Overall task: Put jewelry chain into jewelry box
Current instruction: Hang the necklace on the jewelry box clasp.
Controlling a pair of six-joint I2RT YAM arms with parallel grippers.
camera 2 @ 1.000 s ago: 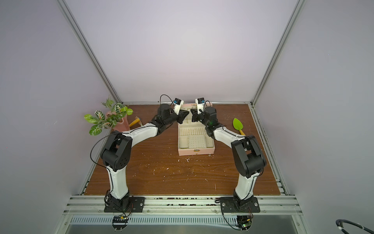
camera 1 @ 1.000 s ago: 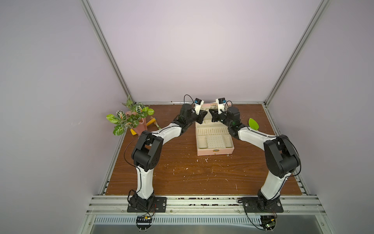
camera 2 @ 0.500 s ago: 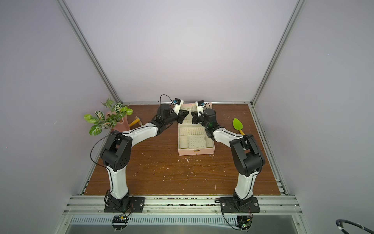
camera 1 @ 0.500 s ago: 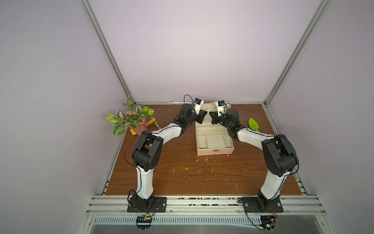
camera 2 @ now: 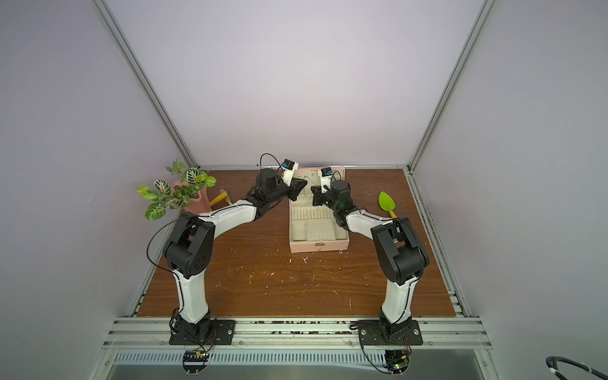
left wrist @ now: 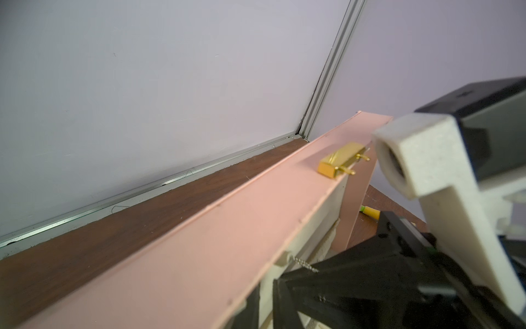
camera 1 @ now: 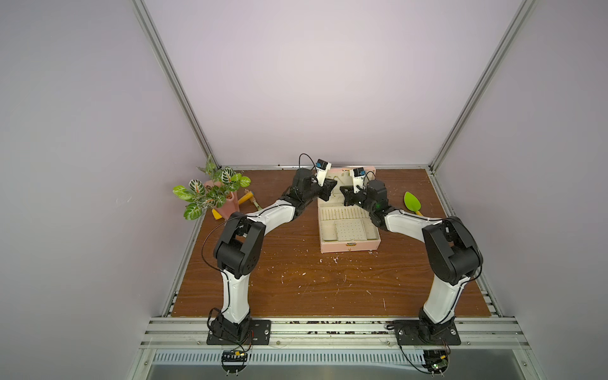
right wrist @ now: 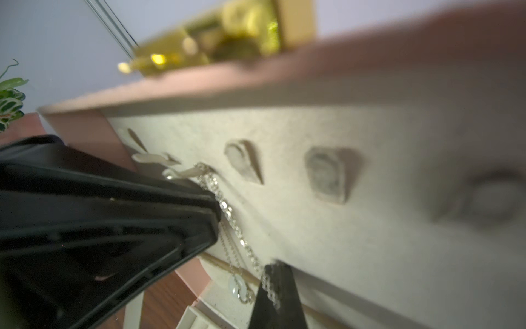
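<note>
Right jaws pinch the chain (right wrist: 244,242) (hooked inside the box (camera 1: 335,247) lid); left jaws' grip unclear; broad surface (camera 1: 329,289) in front.

This looks like a robotics lab test cell: bare lilac panel walls (camera 1: 312,82) framed by aluminium rails (camera 1: 174,82) box in a scuffed wooden tabletop (camera 1: 329,289), with a left arm (camera 1: 237,243) and right arm (camera 1: 450,250) bolted to a slotted metal base (camera 1: 329,332), wiring (camera 1: 210,237) exposed.

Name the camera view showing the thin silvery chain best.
The right wrist view: the thin silvery jewelry chain hangs close-up from a cream lid hook, links distinct. The left wrist view shows a short stretch; the top views, barely a faint thread.
</note>
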